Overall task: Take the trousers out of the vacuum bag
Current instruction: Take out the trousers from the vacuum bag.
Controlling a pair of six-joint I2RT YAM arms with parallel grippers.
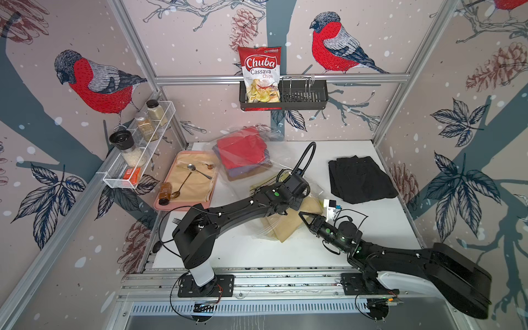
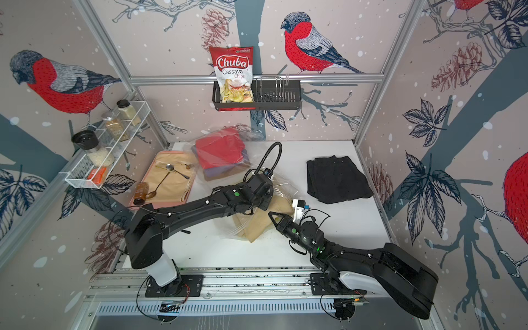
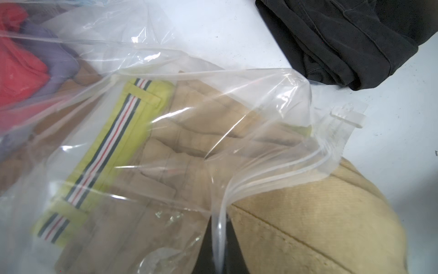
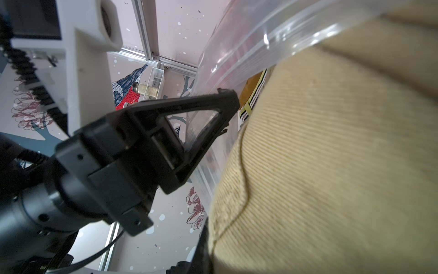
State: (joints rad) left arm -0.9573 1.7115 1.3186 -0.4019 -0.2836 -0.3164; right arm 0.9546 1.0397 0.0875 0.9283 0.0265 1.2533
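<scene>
Pinching the zip-strip edge [image 3: 272, 170] of the vacuum bag [image 3: 237, 99], your left gripper [image 3: 219, 239] has its jaws closed on the plastic, which runs up between the fingers. Your right gripper [image 1: 304, 215] sits just beside it, jaws shut on a fold of the tan trousers [image 3: 308, 213], which stick partly out of the bag's mouth. Just past the left gripper's tips, inside the bag, you can see the bright yellow striped band of the tan trousers [image 3: 111, 147]. Farther in lie the red trousers [image 1: 240, 151] over the purple trousers [image 3: 54, 59]. The black trousers [image 1: 360, 180] lie out on the white table [image 1: 257, 251], well apart from both grippers.
</scene>
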